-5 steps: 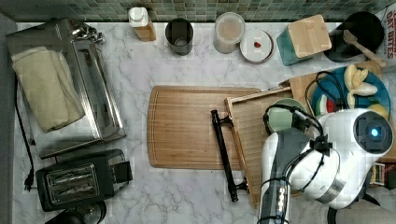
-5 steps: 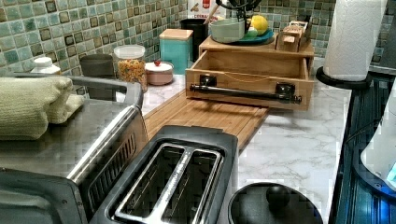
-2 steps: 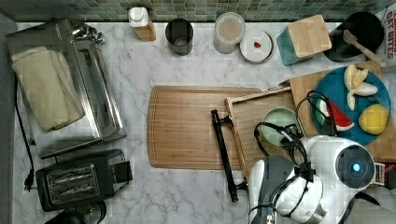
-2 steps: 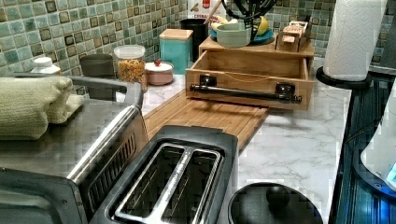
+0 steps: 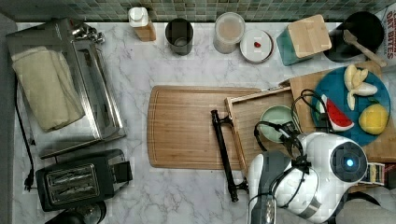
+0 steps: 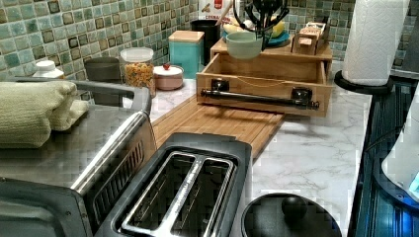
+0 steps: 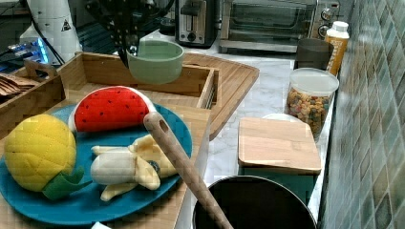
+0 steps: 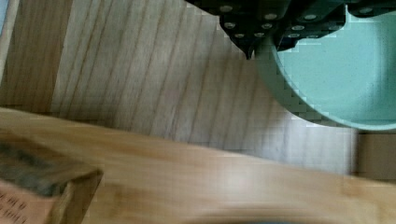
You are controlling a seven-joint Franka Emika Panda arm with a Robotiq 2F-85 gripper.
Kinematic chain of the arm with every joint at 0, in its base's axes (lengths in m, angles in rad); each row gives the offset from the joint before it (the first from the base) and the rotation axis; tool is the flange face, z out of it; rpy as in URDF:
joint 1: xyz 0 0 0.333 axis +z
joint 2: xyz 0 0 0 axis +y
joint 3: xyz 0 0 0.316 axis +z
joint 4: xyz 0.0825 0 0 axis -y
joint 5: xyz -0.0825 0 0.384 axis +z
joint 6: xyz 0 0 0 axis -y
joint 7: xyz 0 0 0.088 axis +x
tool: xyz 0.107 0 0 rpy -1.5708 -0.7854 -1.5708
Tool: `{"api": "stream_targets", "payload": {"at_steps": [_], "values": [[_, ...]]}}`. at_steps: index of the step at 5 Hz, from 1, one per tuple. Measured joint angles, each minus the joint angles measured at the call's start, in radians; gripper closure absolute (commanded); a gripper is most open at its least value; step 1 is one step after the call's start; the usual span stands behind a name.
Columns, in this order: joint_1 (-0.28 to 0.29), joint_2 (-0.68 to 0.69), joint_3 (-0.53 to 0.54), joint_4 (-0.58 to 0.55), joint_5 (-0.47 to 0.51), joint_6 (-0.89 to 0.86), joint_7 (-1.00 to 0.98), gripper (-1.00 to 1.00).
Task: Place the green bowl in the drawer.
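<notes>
The green bowl (image 5: 275,122) (image 6: 243,44) (image 7: 155,61) (image 8: 336,79) hangs upright in the air over the open drawer (image 5: 247,105) (image 6: 262,81) (image 7: 191,83). My gripper (image 5: 288,131) (image 6: 261,22) (image 7: 129,47) (image 8: 273,39) is shut on the bowl's rim, one black finger (image 8: 247,32) outside the wall and the other inside. The bowl's bottom is about level with the drawer's rims in the right view. The drawer is pulled out, its black bar handle (image 5: 224,151) (image 6: 259,98) over the edge of the cutting board.
A blue plate (image 5: 380,93) (image 7: 172,129) of toy fruit sits on the cabinet top beside the drawer. The cutting board (image 5: 187,126) lies in front of it. A toaster oven (image 5: 88,84), a toaster (image 5: 79,182), jars and a teal box (image 5: 306,37) line the counter.
The bowl, held in my gripper, has come away from the blue plate and now hangs lower over the drawer. The arm's body has shifted toward the top view's bottom left.
</notes>
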Motion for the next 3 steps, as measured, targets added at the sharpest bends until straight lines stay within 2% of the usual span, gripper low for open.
{"api": "stream_targets", "payload": {"at_steps": [2, 3], "values": [[0.0, 0.147, -0.001, -0.006, 0.0, 0.034, -0.009, 1.0], [0.0, 0.159, -0.001, -0.035, -0.025, 0.039, -0.009, 1.0]]}}
